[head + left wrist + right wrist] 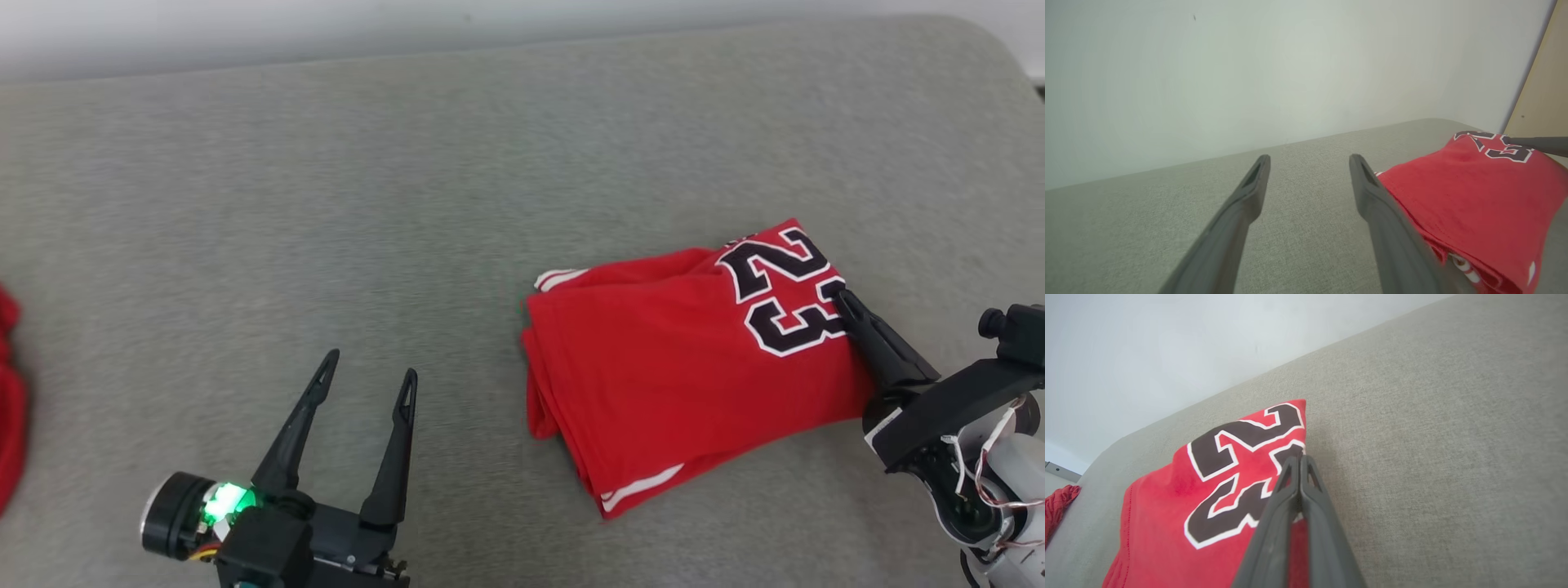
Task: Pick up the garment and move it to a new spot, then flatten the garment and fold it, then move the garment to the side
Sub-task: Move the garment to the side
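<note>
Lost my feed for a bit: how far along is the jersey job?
Folding looks done: the jersey lies as a compact stack on the grey surface. In hand: the right tool is shut at its edge by the 23, seemingly pinching it. The left tool stands open, apart. Left: moving it aside.

We see a red jersey [678,359] with black numerals outlined in white (white stripes edge its hems) on a grey cushion [326,204]; at its left edge, another red cloth [10,408].
</note>
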Controlling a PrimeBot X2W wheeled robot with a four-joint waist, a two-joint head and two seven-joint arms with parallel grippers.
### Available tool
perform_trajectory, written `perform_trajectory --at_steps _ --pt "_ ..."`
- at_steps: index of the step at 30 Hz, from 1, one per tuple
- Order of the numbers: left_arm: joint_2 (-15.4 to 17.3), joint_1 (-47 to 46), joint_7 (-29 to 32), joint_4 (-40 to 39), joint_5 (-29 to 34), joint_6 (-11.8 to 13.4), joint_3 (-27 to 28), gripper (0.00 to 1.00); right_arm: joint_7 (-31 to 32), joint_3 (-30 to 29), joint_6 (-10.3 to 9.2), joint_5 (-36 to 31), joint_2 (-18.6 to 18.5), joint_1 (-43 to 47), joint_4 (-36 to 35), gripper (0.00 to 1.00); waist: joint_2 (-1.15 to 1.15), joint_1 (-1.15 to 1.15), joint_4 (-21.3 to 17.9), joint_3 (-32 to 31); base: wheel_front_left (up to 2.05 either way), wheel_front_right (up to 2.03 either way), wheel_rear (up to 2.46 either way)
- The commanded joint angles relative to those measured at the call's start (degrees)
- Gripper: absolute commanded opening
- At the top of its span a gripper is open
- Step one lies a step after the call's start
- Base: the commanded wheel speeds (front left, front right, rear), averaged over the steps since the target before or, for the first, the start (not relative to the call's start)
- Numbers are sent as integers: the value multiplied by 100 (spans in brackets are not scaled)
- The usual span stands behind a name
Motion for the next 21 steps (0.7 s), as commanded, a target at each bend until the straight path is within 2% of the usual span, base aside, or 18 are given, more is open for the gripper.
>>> perform_trajectory --at_steps 1,9,15,21 --pt "64 -105 -19 -17 67 -45 -11 100 -83 31 -14 24 19 -62 24 0 -1 0 -506 286 0 0 0" --pt "293 -273 -19 -89 109 -57 -71 100 -347 207 -14 134 72 -149 105 0 -1 0 -1114 505 0 0 0" --pt "365 -360 -19 -116 118 -66 -134 100 -407 251 -15 90 107 -236 187 0 -1 0 -1292 593 0 0 0" --pt "456 -608 -19 -172 137 -84 -365 100 -435 138 -15 -166 45 -588 477 0 -1 0 -1262 806 0 0 0"
